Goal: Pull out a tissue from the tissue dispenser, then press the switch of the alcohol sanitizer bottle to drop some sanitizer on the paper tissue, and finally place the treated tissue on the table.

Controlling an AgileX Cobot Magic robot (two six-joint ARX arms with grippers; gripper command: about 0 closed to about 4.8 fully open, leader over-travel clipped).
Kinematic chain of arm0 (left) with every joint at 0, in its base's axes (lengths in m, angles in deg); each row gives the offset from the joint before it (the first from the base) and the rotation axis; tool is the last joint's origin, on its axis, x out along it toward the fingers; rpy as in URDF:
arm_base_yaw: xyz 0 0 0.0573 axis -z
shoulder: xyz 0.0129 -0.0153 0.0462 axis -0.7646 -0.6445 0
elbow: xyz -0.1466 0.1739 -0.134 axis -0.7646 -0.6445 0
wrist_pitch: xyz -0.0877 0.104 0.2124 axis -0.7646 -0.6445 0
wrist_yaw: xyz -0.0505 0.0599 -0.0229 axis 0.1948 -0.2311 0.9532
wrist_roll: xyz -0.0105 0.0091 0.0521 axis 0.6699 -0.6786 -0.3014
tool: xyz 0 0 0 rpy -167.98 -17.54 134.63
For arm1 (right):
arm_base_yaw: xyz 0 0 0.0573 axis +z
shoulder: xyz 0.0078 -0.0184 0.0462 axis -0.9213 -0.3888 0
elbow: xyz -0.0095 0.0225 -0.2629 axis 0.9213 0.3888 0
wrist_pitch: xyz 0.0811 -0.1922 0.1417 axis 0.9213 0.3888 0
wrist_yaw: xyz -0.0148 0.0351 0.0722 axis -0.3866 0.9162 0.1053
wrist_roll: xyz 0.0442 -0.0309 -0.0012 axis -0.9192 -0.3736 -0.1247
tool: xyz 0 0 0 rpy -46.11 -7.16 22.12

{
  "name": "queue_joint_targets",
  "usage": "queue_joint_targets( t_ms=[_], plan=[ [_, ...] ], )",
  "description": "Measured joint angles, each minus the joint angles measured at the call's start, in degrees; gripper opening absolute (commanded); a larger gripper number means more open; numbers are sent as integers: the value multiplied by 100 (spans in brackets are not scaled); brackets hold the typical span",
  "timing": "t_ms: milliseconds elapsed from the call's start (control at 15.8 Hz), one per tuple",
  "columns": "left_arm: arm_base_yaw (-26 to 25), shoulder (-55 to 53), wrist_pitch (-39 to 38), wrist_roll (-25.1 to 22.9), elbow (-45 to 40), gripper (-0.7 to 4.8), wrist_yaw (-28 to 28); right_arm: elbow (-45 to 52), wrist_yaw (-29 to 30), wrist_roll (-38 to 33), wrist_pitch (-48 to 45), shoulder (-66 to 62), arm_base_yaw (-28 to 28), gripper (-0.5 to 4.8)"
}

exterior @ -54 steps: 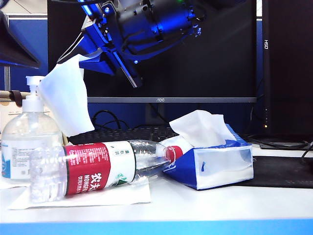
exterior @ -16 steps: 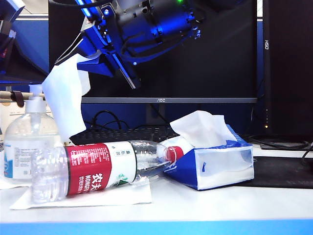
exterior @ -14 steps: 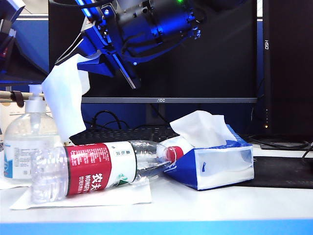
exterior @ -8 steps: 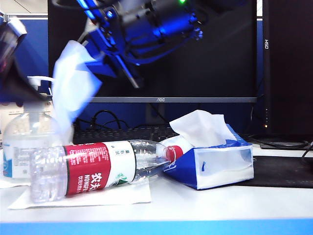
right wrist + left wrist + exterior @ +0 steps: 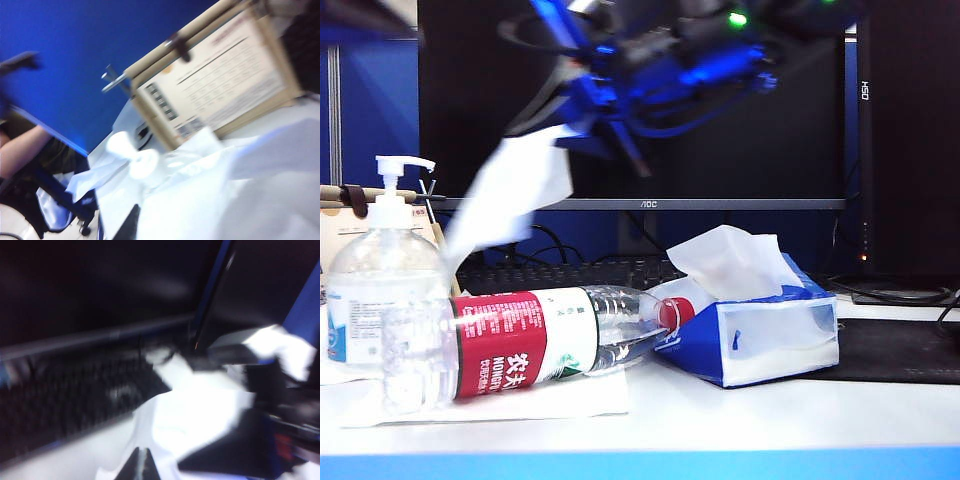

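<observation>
Tissue: the tissue (image 5: 515, 190) was hung high in the air, blurred, and had been swung to the right, away from the pump, compared with a moment before.
Right claw: the right claw (image 5: 590, 135) was seen near the top of the exterior view, shut tight on the top of the tissue.
Left claw: the left claw could not be made out in the blurred left wrist view, so its state could not be told; it had been taken away from above the pump since half a second before.
Switch: the switch (image 5: 398, 172) was left free, with nothing on it.
Bottle: the alcohol sanitizer bottle (image 5: 375, 290) was stood at the left of the table (image 5: 770, 415).
Dispenser: the tissue dispenser (image 5: 755, 330) was lain at the right, untouched.
Meaning: the pressing was likely finished, and the tissue was probably ready to be laid on the table.
</observation>
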Motion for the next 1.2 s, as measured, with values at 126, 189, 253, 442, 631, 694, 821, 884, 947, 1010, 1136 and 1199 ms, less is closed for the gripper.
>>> queue_joint_targets(
  t_ms=[126,189,253,442,631,694,821,884,947,1010,1136,1199],
  plan=[
    [0,306,-101,-2,70,-6,-149,-2,251,0,7,179,-243,-6],
    [-4,424,-142,-13,72,-6,-315,-2,337,2,11,295,-313,-6],
    [-114,579,-162,-35,74,-6,-481,0,420,4,24,529,-404,-6],
    [-885,1060,-236,114,72,-6,-450,0,518,208,415,1423,-487,-6],
    [-1617,1692,-260,278,72,-6,-382,-4,422,560,1064,2166,-586,-6],
    [-1832,1965,-262,323,72,-6,-387,-2,286,728,1399,2396,-603,-6],
    [-2063,2323,-319,341,72,-6,-354,-4,243,964,1805,2736,-647,-6],
    [-2221,2625,-623,343,74,-6,-363,-4,116,1084,2234,2949,-647,-6],
    [-2218,2702,-776,343,74,-6,-358,-2,22,1172,2441,3010,-647,-6],
    [-2218,2839,-1051,341,72,-6,-372,0,-186,1368,2909,3191,-647,-6],
    [-2218,3110,-1523,339,72,-6,-382,-2,-745,1700,3652,3598,-647,-6],
    [-2218,3383,-1829,264,72,-6,-385,2,-1405,1974,4159,3901,-647,-6]
  ],
)
